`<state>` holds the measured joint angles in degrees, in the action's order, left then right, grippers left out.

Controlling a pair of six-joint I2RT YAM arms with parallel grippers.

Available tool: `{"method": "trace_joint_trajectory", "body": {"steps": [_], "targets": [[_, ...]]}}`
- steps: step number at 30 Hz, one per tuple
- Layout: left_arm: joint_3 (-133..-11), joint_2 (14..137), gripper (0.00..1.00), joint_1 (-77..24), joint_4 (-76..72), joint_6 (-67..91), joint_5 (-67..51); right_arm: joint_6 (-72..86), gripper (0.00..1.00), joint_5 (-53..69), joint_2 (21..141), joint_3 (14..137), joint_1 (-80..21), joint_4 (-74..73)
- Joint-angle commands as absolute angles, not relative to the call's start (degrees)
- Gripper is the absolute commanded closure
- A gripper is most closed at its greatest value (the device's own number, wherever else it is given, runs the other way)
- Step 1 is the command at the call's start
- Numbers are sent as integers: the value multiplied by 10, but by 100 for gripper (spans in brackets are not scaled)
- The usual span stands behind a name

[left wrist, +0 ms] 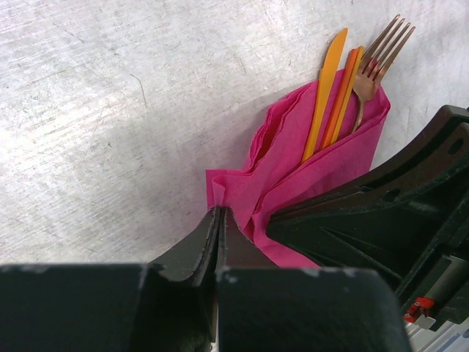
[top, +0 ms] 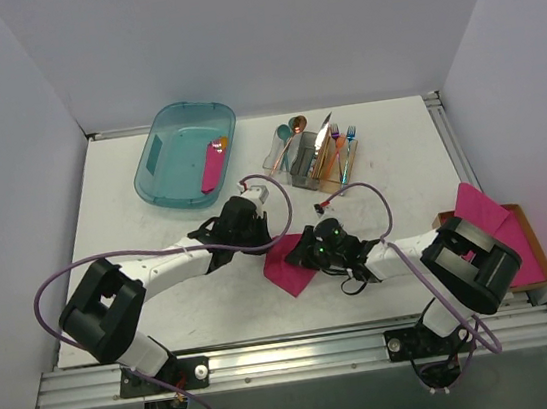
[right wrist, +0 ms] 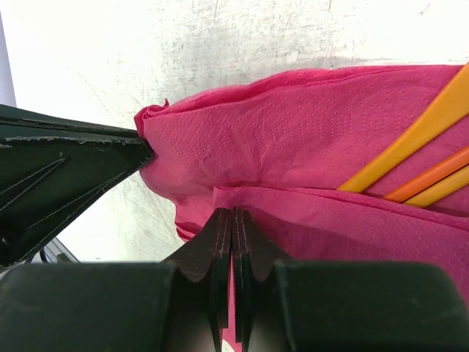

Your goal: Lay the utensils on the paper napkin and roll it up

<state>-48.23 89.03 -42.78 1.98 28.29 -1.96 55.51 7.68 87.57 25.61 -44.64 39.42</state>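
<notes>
Paper napkin (top: 290,268): centre of table (top: 409,197), folded over the utensils (left wrist: 330,95) — tips poking out toward 1 o'clock.
Left gripper (left wrist: 218,213): jaws pinched on a napkin corner.
Right gripper (right wrist: 233,214): jaws pinched on its fold.

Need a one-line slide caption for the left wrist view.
Shut left pincer at the near corner of the folded napkin; orange and copper utensils poke from its far end.

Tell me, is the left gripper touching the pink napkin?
Touching. The left wrist view shows the left gripper with its closed tips pinching the paper napkin at its corner, with no gap.
</notes>
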Motion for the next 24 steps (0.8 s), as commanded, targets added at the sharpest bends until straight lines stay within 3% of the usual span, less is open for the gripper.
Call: {"method": "trace_joint_trajectory", "body": {"steps": [1, 24], "targets": [[-499, 873, 98, -429, 30, 287, -23, 553, 100, 59, 875, 266, -450, 410], [-529, 901, 98, -431, 56, 294, -15, 558, 100, 21, 774, 247, -482, 334]]}}
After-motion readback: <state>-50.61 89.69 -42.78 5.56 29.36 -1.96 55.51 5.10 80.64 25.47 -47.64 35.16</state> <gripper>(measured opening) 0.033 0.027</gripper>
